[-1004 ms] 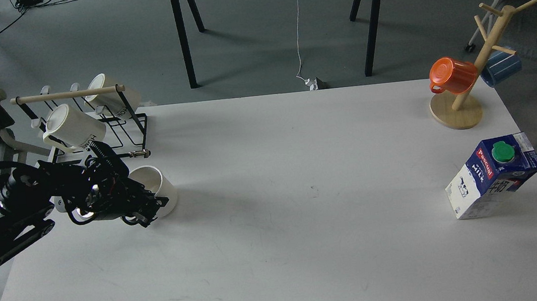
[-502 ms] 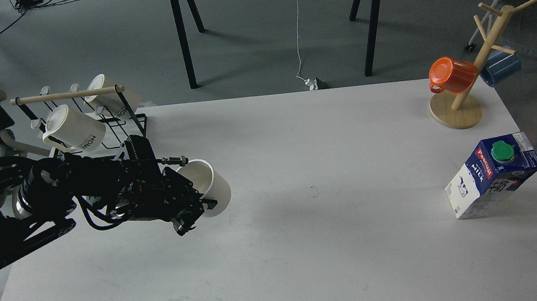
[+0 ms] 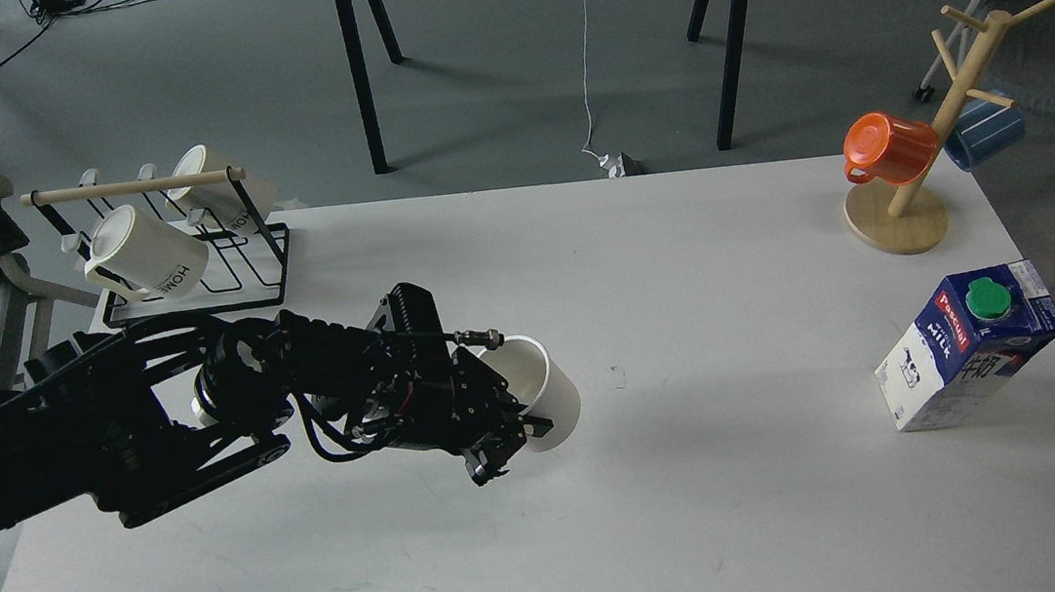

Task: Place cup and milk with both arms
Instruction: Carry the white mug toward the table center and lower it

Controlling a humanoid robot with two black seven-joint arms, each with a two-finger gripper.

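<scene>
On carton (image 3: pixel 969 346), "MILK", "Pascual".

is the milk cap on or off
On. The green cap sits on the sloped top of the milk, which stands at the table's right edge with nothing gripping it.

At the right edge of the frame, the milk carton (image 3: pixel 969 346) bears a red label reading "Pascual" and white "MILK" lettering on its blue sloping top, with large dark digits on its white side that are too tilted to read surely. In the upper left, the cream mug (image 3: pixel 147 257) on the black wire rack (image 3: pixel 262 265) reads "HOME"; the mug behind it (image 3: pixel 218 191) shows lettering too small to read.
</scene>
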